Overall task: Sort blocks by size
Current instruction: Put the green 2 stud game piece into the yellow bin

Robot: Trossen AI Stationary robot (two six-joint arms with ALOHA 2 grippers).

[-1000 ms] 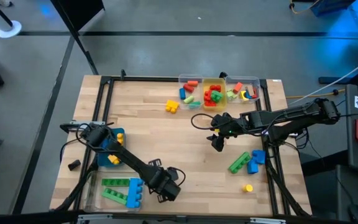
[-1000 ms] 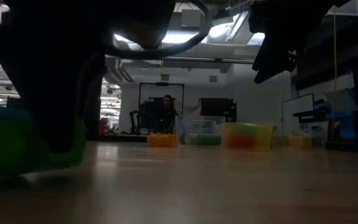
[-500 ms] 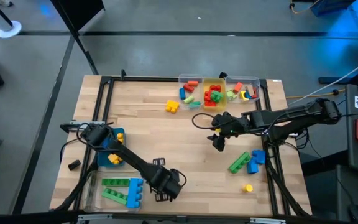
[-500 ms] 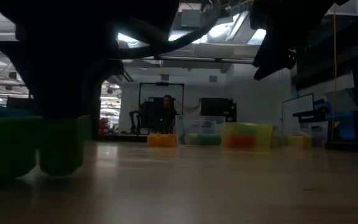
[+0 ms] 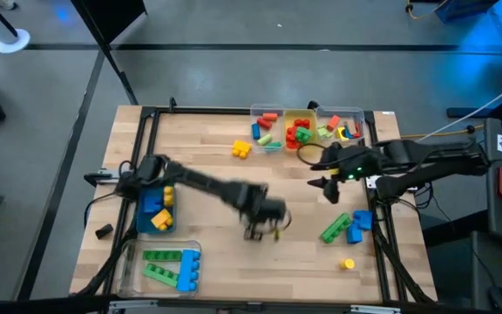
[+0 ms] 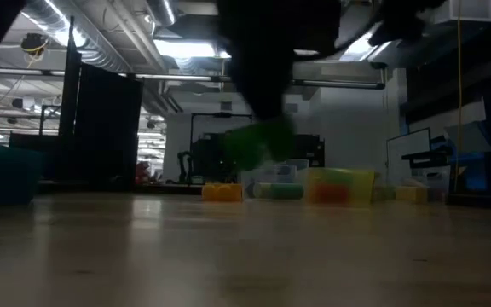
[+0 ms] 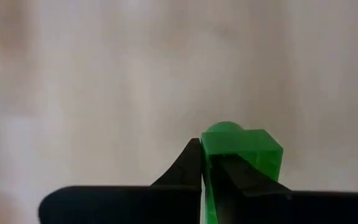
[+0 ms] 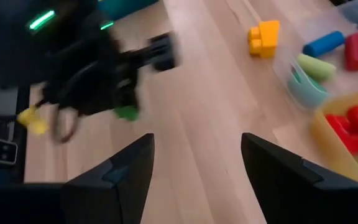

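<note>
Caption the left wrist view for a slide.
Left gripper shut on a small green block, carried above the blurred wooden table.

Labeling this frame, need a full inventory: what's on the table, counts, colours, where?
Bins at the far edge: 3, clear and yellow-tinted, holding mixed blocks.
Loose block: 1, yellow, near those bins.
Blue bin: 1, left side, yellow and blue blocks inside.
Clear tray: 1, near left corner, green and blue long blocks.
Blocks at right: green and blue, touching.
Small block: 1, yellow, near right edge.
Left end effector: shut on small green block, mid-table.
Right end effector: open, empty.
</note>
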